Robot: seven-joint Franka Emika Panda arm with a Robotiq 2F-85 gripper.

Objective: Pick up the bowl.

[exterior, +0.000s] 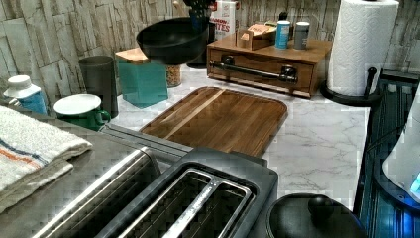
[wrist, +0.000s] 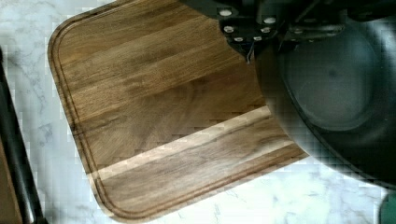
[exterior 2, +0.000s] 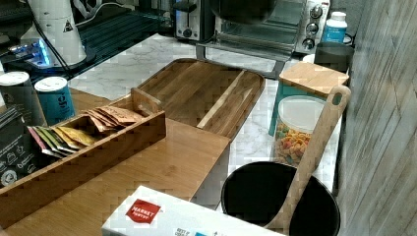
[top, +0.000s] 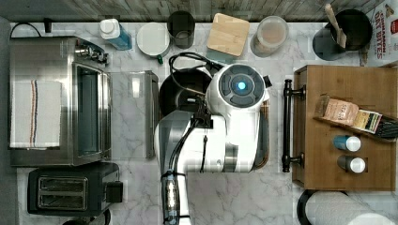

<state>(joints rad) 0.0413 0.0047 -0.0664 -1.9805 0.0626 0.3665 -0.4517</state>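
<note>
The round black bowl (exterior: 173, 39) with a greyish flat inner bottom hung in the air in the upper centre of the left view, clear of the wooden tray (exterior: 218, 119) below it. In the wrist view the bowl (wrist: 336, 93) sat at the right of the frame, and the gripper (wrist: 261, 37) was clamped on its rim at the upper centre, jaws narrow. The marble counter (exterior: 322, 144) surrounded the tray.

Even indoor light, blocky blur
</note>
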